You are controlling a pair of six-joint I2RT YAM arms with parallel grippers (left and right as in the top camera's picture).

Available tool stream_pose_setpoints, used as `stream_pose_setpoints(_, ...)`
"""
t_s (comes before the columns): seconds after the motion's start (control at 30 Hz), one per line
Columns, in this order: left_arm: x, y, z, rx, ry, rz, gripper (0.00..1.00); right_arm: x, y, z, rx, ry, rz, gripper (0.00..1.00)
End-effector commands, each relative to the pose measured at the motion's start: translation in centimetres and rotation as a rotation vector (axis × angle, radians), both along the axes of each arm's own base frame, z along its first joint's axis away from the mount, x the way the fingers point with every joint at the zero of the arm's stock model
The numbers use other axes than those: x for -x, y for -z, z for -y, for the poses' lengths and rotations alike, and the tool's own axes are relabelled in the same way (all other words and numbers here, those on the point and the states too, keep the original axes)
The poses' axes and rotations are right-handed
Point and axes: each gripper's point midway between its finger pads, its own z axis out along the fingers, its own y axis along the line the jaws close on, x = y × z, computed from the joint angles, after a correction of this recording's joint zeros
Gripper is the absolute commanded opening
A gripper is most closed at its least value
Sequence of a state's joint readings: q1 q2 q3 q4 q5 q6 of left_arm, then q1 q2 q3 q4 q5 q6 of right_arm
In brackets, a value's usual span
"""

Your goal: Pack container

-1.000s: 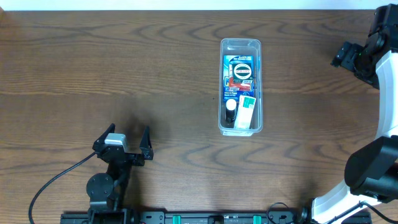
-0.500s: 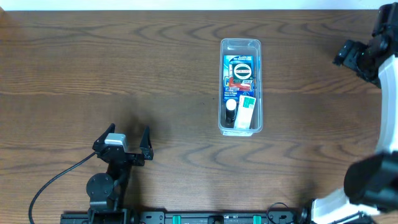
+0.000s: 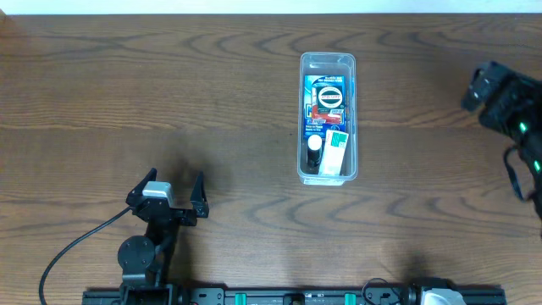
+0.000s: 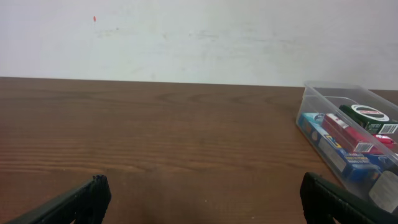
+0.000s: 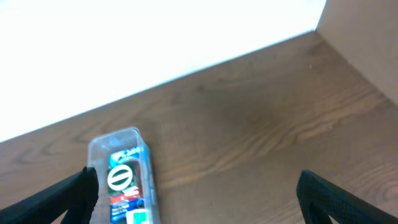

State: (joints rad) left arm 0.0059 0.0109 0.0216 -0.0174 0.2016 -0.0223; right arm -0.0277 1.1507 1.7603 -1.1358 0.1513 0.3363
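The container (image 3: 328,58), a clear narrow bin, stands right of the table's centre. Inside lie a blue box with a round green logo (image 3: 327,95), a red packet, a white-capped small dark bottle (image 3: 314,148) and a white box with a green label (image 3: 336,150). My left gripper (image 3: 176,176) rests open near the front left, far from the bin. The left wrist view shows the container (image 4: 336,88) at the far right, beyond the open left gripper (image 4: 202,190). My right gripper (image 3: 487,88) hovers open at the right edge, high above the table. In its wrist view, the container (image 5: 115,136) lies at lower left.
A black cable (image 3: 80,241) runs from the left gripper along the front left. A white wall (image 4: 199,37) borders the table's far edge. The dark wood tabletop (image 3: 169,93) spreads left of the container.
The right arm has swung nearer along the right edge, and its white link has left the overhead view. The left arm and the container's contents have not moved.
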Motion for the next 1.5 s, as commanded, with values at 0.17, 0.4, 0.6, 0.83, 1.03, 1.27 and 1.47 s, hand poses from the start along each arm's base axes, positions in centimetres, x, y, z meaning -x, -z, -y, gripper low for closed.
stream_pose_setpoints(0.17,0.0,1.5,-0.2,0.000,-0.010,-0.044,0.98,4.6,-0.1,-0.2,0.009,-0.004,0.060,0.99)
stream_pose_setpoints(0.4,0.0,1.5,-0.2,0.000,-0.010,-0.044,0.98,8.4,7.6,0.4,0.029,0.031,-0.064,0.99)
stream_pose_setpoints(0.6,0.0,1.5,-0.2,0.000,-0.010,-0.044,0.98,10.1,11.1,0.8,0.043,0.054,-0.038,0.99)
stream_pose_setpoints(0.83,0.0,1.5,-0.2,0.000,-0.010,-0.044,0.98,7.9,12.5,-2.2,0.051,-0.143,0.155,0.99)
stream_pose_setpoints(1.03,0.0,1.5,-0.2,0.000,-0.010,-0.044,0.98,6.2,14.4,-4.4,0.032,-0.260,0.337,0.99)
stream_pose_setpoints(1.27,0.0,1.5,-0.2,0.000,-0.010,-0.044,0.98,5.3,17.4,-4.6,-0.011,-0.245,0.492,0.99)
stream_pose_setpoints(1.47,0.0,1.5,-0.2,0.000,-0.010,-0.044,0.98,5.5,20.1,-2.8,-0.108,-0.110,0.537,0.99)
